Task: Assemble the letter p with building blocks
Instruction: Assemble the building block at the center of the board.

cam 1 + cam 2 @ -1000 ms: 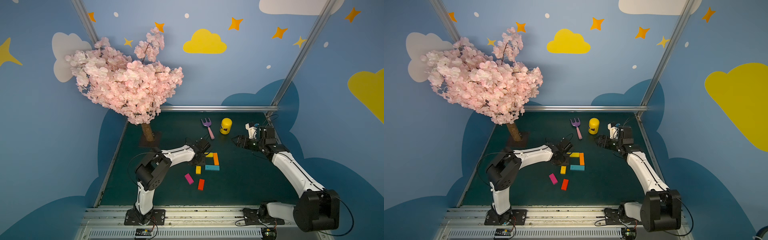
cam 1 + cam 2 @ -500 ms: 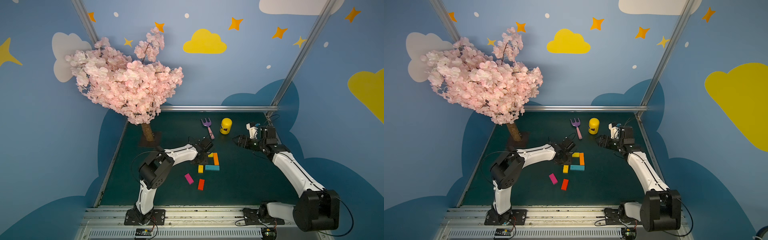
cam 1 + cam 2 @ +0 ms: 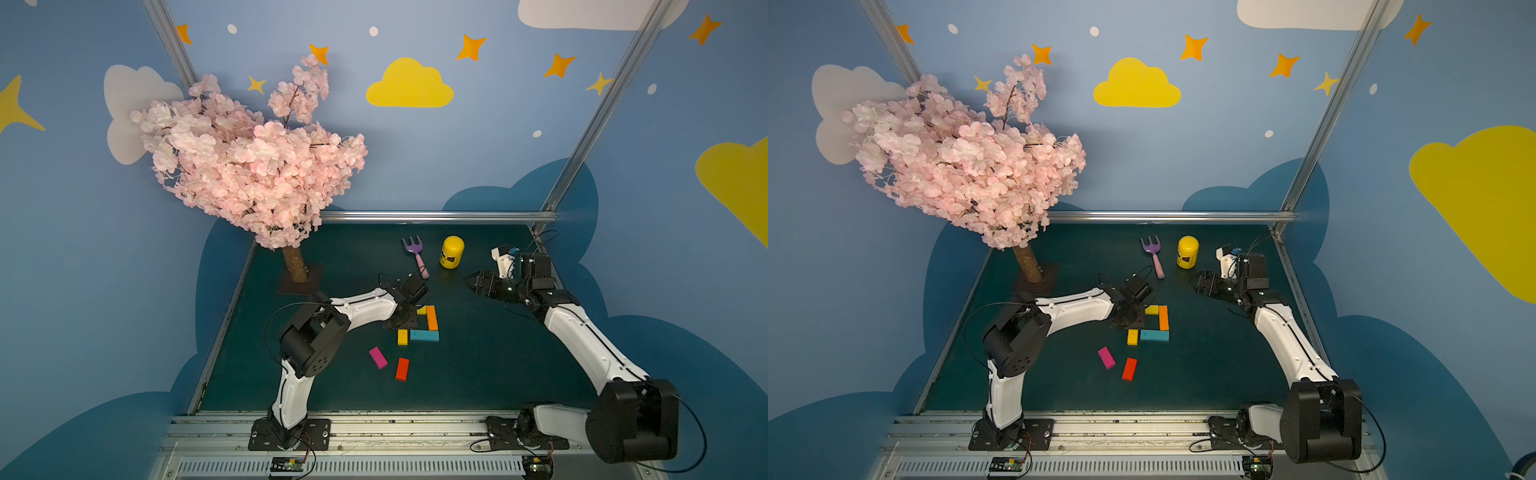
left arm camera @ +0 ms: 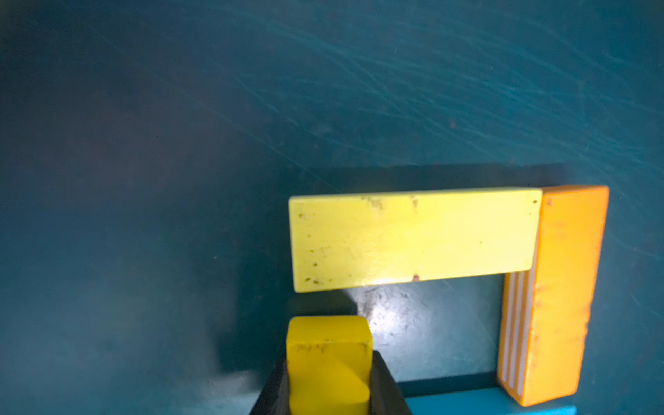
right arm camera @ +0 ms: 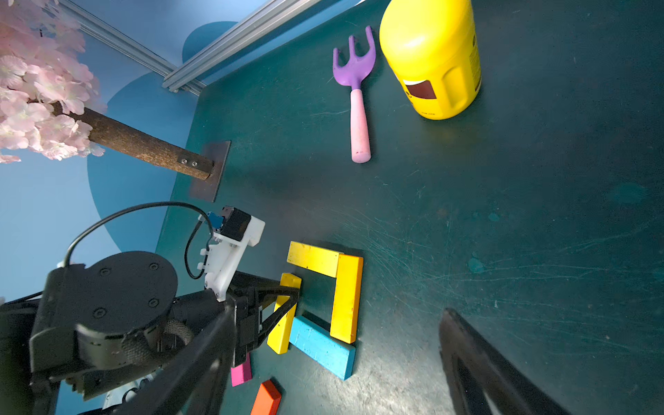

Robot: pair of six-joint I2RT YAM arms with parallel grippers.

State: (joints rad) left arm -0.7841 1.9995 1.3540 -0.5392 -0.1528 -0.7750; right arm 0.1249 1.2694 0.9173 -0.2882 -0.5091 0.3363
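Left wrist view: my left gripper point(image 4: 328, 390) clamps the darker yellow block point(image 4: 328, 341), closing the loop point(image 3: 1163, 318) with pale yellow point(image 4: 413, 239), orange point(image 4: 560, 287) and teal blocks point(image 4: 485, 404) mid-table; the stem's red point(image 3: 402, 368) and pink blocks point(image 3: 377, 357) lie loose nearby, my right gripper point(image 3: 471, 281) spread apart.

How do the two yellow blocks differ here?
The pale lemon wooden block lies free; the deeper golden-yellow wooden block is clamped in the left gripper. The lemon block butts the orange wooden block; the golden one lies at right angles to it, beside the teal wooden block. Both are rectangular bars.
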